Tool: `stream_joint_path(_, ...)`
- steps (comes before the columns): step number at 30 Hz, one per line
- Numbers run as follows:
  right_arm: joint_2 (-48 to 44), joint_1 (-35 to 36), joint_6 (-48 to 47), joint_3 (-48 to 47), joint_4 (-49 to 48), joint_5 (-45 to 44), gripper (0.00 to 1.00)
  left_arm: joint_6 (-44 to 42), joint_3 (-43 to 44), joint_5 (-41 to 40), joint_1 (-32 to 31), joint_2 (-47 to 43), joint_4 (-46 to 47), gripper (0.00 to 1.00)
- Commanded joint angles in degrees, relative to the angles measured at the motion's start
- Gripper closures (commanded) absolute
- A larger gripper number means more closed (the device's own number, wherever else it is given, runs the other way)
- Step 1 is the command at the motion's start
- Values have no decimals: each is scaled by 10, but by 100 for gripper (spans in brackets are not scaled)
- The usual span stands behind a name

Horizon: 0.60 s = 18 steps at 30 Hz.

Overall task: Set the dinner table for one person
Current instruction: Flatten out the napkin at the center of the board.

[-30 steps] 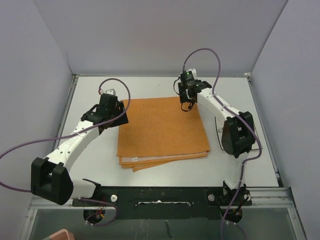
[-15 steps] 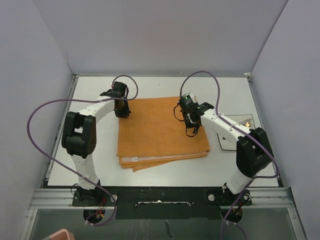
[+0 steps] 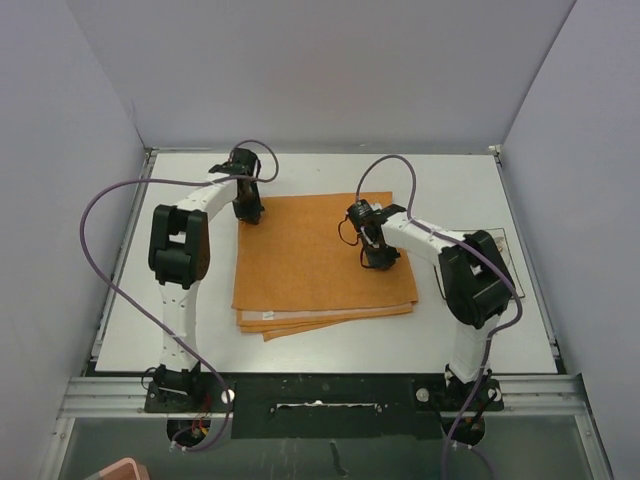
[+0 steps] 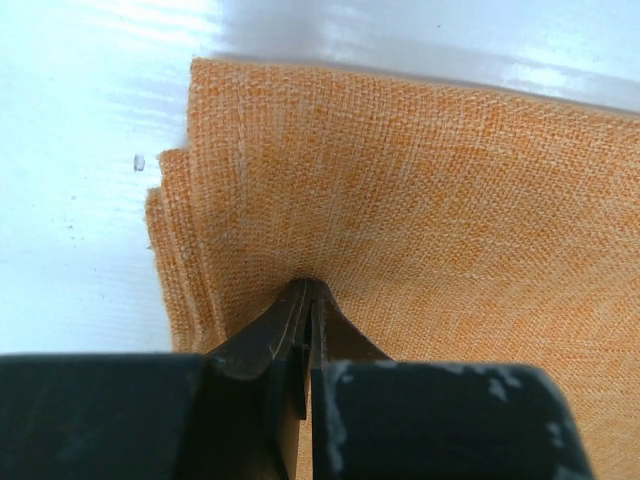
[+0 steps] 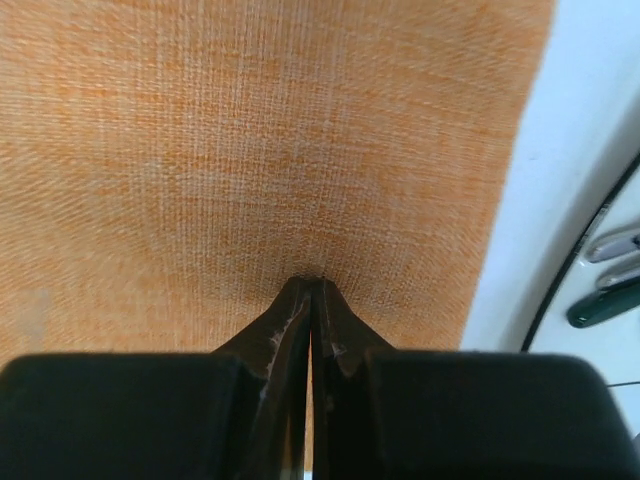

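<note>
An orange folded cloth (image 3: 320,265) lies in several layers in the middle of the dinner table (image 3: 450,180). My left gripper (image 3: 247,213) is at the cloth's far left corner. In the left wrist view it (image 4: 310,284) is shut, with its tips pinched into the top layer of the cloth (image 4: 450,200). My right gripper (image 3: 376,262) is on the cloth's right part, near its right edge. In the right wrist view it (image 5: 312,280) is shut too, its tips nipping the cloth (image 5: 250,150) into a small pucker.
A dark-rimmed tray (image 3: 510,255) lies right of the cloth, mostly hidden behind the right arm. The right wrist view shows a grey handle (image 5: 612,243) and a dark green handle (image 5: 605,303) beside a dark rim. Grey walls close in three sides of the table.
Both arms swung to new poses. The left gripper went to the cloth's far left corner, and the right one came nearer along the cloth's right side. Both jaws closed on the fabric.
</note>
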<state>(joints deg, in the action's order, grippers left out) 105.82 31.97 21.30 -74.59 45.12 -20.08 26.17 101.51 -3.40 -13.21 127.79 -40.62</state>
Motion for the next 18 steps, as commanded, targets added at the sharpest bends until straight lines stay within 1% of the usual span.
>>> stream_joint_path(1,33,5,25,-22,33,19,100,-13,56,3,4,51,-8,100)
stream_joint_path(5,61,12,31,-30,41,33,100,-12,82,9,6,71,-6,100)
stream_joint_path(18,88,49,54,-40,38,54,100,-10,192,30,9,149,-25,100)
